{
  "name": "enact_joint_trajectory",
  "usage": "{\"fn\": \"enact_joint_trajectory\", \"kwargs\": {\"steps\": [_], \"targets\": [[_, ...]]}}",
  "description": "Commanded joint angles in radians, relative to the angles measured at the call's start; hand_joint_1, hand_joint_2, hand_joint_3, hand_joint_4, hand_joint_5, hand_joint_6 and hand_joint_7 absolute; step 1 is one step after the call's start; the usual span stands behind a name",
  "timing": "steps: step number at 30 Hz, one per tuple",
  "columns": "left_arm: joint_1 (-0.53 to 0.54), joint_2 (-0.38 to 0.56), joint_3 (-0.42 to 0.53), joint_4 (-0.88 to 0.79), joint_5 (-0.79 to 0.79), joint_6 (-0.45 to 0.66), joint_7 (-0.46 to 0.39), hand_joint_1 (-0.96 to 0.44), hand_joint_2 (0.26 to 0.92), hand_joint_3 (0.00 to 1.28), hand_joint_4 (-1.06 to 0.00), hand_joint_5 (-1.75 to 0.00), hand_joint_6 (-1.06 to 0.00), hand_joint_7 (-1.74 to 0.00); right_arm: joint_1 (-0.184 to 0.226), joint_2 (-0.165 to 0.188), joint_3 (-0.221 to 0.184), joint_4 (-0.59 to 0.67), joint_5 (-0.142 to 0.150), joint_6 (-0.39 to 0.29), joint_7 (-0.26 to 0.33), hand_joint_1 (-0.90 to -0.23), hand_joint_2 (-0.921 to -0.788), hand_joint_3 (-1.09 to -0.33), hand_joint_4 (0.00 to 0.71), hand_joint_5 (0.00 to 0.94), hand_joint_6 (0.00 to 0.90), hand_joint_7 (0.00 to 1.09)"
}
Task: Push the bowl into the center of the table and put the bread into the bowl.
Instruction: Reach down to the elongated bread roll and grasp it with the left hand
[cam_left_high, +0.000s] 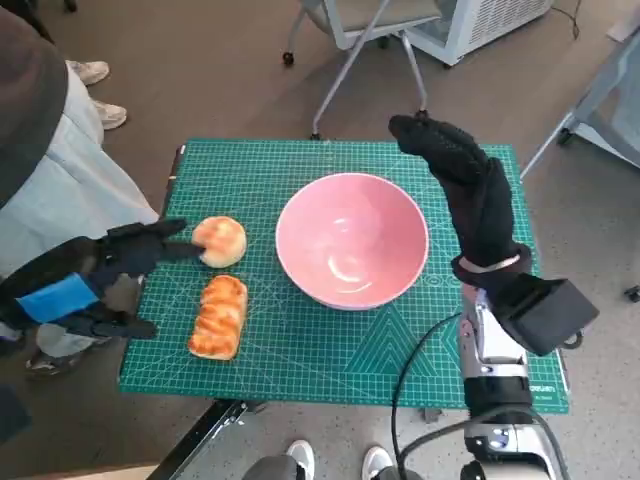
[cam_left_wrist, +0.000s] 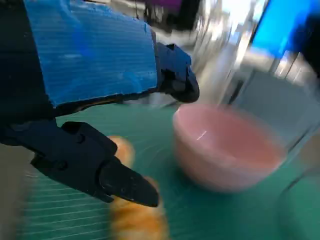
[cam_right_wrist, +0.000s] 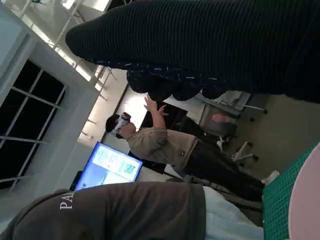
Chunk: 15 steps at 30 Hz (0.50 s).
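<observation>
Bowl (cam_left_high: 352, 240) sits about mid-table already — you're on the bread step. Left hand (cam_left_high: 110, 268) spread, holding nothing, fingertips at the round bread (cam_left_high: 220, 241); long loaf (cam_left_high: 218, 316) just nearer. Right hand (cam_left_high: 470, 190) is held up, fingers together, beside the bowl. Next: close on the bread, lift it over the rim.

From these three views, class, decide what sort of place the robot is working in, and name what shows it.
Probably an office or lab used for robot trials, not a home kitchen. A green cutting mat covers the small table, wheeled office chairs stand on the floor, and a lit screen glows behind a person wearing a headset.
</observation>
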Motion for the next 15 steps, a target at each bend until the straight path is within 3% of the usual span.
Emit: {"fn": "enact_joint_trajectory", "kwargs": {"steps": [1, 15], "targets": [[-0.041, 0.033, -0.050, 0.037, 0.164, -0.098, 0.078, -0.01, 0.702, 0.00, -0.38, 0.00, -0.44, -0.11, 0.022, 0.007, -0.004, 0.011, 0.017, 0.020, -0.007, -0.686, -0.921, -0.803, 0.160, 0.000, 0.021, 0.58], [-0.179, 0.049, -0.216, 0.212, 0.423, -0.256, 0.257, -0.13, 0.660, 0.00, -0.37, 0.00, -0.49, -0.04, 0.033, 0.004, -0.006, 0.004, 0.025, 0.026, -0.005, -0.690, -0.921, -0.806, 0.160, 0.000, 0.023, 0.58]]}}
